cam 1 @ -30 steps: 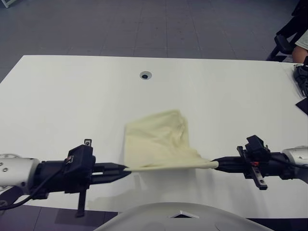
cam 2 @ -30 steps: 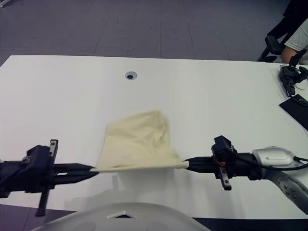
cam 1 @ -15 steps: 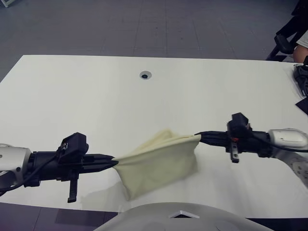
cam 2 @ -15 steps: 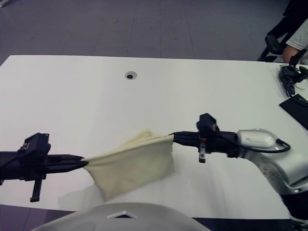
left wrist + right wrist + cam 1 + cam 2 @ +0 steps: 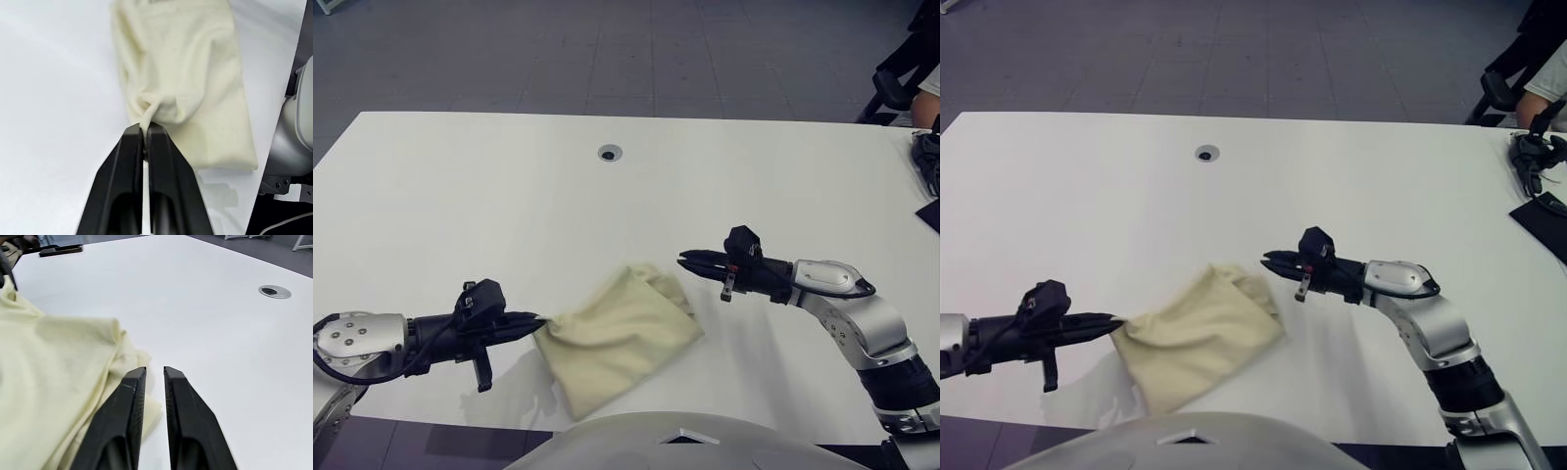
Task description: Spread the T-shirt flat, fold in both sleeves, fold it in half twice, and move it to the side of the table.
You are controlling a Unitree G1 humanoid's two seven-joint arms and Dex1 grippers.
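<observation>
On the white table (image 5: 460, 196), left gripper (image 5: 536, 320) pinches the T-shirt (image 5: 622, 328) by a corner; right gripper (image 5: 683, 259) slightly parted, empty

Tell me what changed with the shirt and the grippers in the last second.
The right gripper carried its corner of the T-shirt away from the robot and leftward, then let go; it now sits open just beside the cloth. The T-shirt, stretched between both grippers before, now lies folded on the table. The left gripper stayed shut on its corner.
</observation>
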